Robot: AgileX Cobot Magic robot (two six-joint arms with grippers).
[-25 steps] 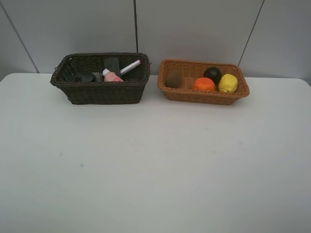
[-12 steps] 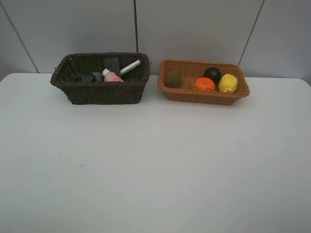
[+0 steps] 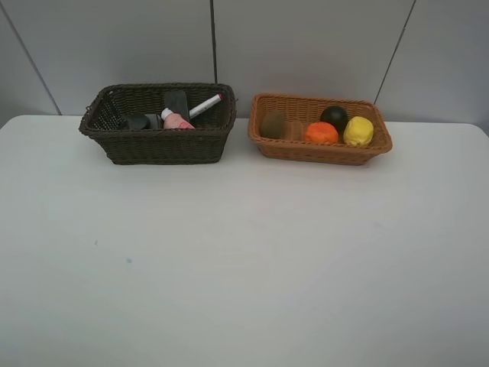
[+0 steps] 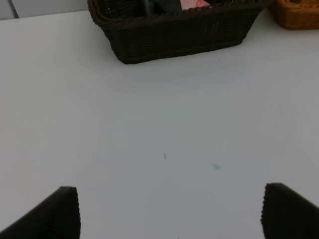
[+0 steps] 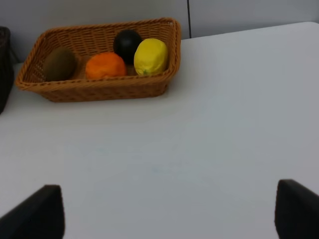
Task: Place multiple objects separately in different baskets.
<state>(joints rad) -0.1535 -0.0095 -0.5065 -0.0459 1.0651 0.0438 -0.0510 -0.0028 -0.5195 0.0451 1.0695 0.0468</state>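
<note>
Nothing has changed: the dark basket [image 3: 157, 122] and tan basket [image 3: 319, 128] at the far edge hold all objects, both grippers' fingers [image 4: 60, 211] stand apart and empty, so sorting looks finished.

2 baskets [image 3: 157, 145] along far edge

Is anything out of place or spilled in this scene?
Nothing stands out. The dark basket holds the marker and bottles, the tan basket holds the four fruits, and the table shows no spill.
</note>
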